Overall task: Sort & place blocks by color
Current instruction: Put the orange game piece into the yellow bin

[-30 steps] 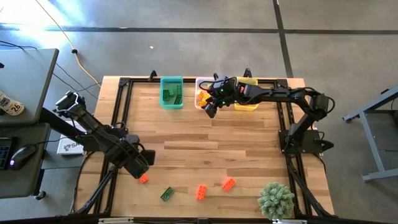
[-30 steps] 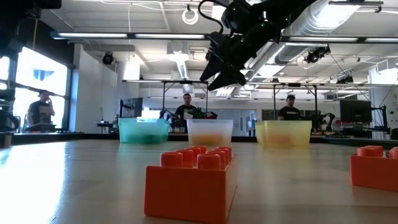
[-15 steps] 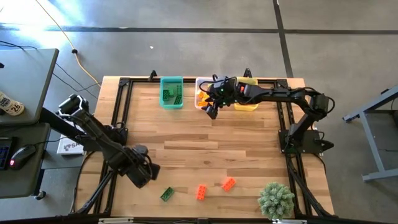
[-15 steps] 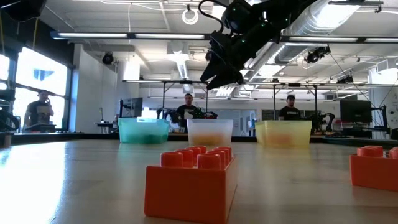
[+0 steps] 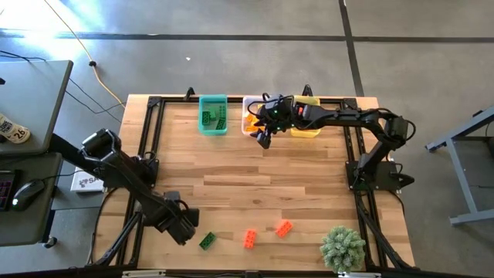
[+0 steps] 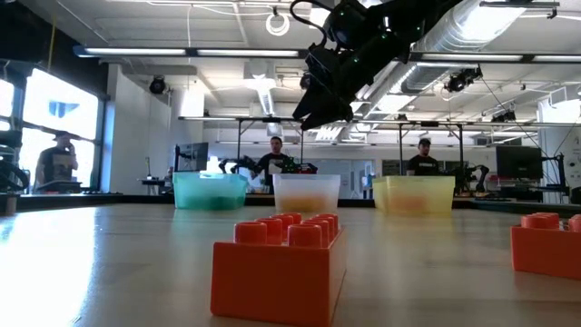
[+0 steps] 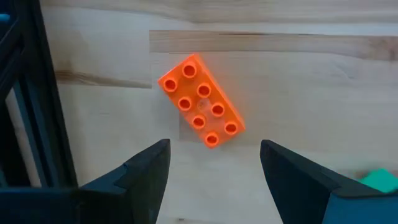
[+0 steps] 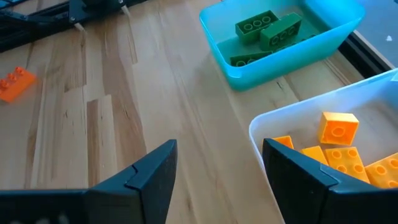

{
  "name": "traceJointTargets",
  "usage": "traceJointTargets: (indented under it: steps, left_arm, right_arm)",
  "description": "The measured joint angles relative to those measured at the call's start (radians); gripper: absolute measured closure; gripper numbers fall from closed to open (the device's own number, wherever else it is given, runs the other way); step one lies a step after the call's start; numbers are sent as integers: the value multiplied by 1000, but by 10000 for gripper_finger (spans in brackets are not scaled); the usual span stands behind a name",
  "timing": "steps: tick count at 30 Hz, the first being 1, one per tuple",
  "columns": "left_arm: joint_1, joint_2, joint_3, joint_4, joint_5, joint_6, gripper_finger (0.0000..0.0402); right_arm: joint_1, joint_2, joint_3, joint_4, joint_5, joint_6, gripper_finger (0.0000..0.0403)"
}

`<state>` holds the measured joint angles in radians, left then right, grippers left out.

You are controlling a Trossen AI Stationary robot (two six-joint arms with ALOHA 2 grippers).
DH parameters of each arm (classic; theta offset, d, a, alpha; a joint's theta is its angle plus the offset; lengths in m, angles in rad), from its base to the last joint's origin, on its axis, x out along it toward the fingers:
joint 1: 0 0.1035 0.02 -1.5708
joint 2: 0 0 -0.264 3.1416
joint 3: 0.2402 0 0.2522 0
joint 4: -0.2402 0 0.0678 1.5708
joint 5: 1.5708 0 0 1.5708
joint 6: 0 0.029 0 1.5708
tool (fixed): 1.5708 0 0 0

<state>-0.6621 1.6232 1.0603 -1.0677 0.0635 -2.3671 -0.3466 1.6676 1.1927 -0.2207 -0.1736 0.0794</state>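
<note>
My left gripper (image 5: 184, 228) (image 7: 214, 163) is open near the table's near left edge. An orange-red block (image 7: 201, 109) lies flat on the wood, studs up, just ahead of the gap between its fingers; the arm hides this block in the high view. A green block (image 5: 207, 241) and two more orange-red blocks (image 5: 250, 239) (image 5: 284, 228) lie along the near edge. My right gripper (image 5: 263, 137) (image 8: 219, 163) is open and raised (image 6: 318, 111) beside the clear bin (image 5: 248, 130) (image 8: 267, 127), which holds orange blocks (image 8: 339, 129).
Three bins stand in a row at the far edge: a teal bin (image 5: 213, 114) holding green blocks (image 8: 267, 28), the clear one, and a yellow bin (image 5: 307, 130). A fuzzy green plant (image 5: 342, 247) stands at the near right corner. Bare wood spans the table's middle. People stand in the room behind.
My left gripper has moved toward the table's near edge and slightly right, and now stands over the orange-red block that showed just beyond it a second ago. My right gripper has stayed by the clear bin.
</note>
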Motion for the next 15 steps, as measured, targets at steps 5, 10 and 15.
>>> traceJointTargets:
  steps: [5, 10, 15]
  left_arm:
    - [13, 50, 0, 3, 22, -6, 163]
    - [29, 80, 0, 7, 53, -15, 163]
    - [36, 88, 0, 21, 79, -20, 163]
  right_arm:
    - [0, 0, 0, 0, -2, -17, 178]
    - [0, 0, 0, 0, -2, -17, 178]
    - [0, 0, 0, 0, -2, -17, 178]
